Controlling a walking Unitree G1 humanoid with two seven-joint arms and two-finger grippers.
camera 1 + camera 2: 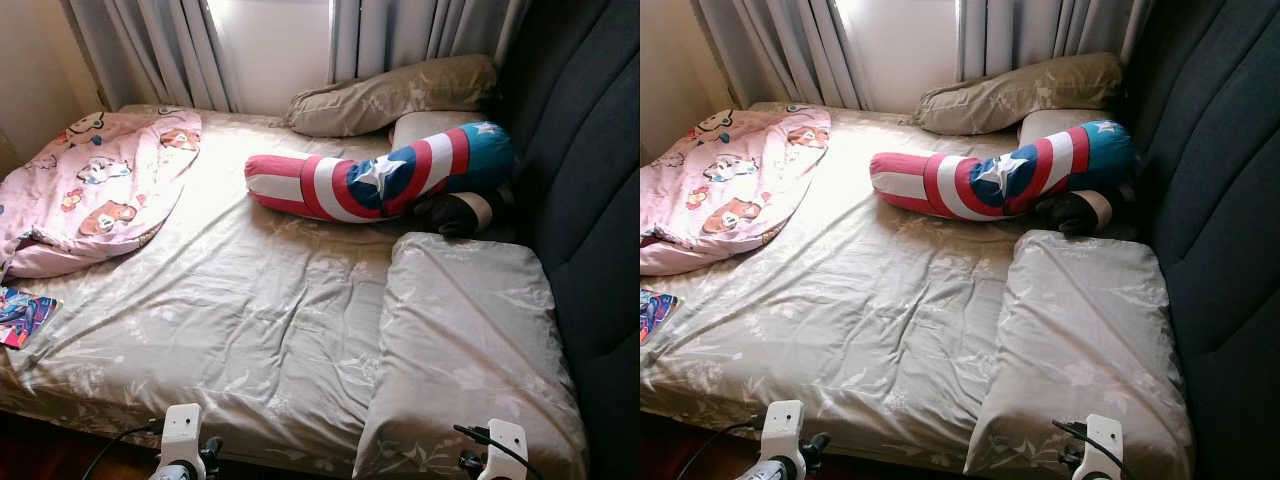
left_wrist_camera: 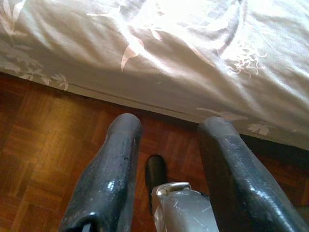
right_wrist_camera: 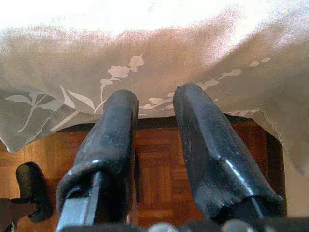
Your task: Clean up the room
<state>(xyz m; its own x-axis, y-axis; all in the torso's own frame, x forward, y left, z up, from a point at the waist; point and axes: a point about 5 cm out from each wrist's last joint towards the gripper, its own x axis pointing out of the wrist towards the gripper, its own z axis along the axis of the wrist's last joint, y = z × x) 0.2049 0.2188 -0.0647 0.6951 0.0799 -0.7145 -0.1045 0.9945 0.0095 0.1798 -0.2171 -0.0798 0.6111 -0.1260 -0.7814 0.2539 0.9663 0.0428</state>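
A bed (image 1: 250, 330) with a beige floral sheet lies before me. A pink cartoon blanket (image 1: 95, 185) is bunched at its far left. A red, white and blue shield-pattern bolster (image 1: 380, 175) lies across the head end, with a dark toy (image 1: 455, 212) tucked under it. A beige pillow (image 1: 470, 350) rests at the near right, another pillow (image 1: 400, 95) at the back. My left gripper (image 2: 166, 128) hangs open in front of the bed edge above the floor. My right gripper (image 3: 152, 96) is open in front of the pillow's overhanging edge, holding nothing.
A colourful book (image 1: 22, 315) lies at the bed's left edge. A dark padded headboard (image 1: 590, 180) runs along the right. Grey curtains (image 1: 160, 50) and a bright window stand behind the bed. Wooden parquet floor (image 2: 43, 145) lies below the mattress edge.
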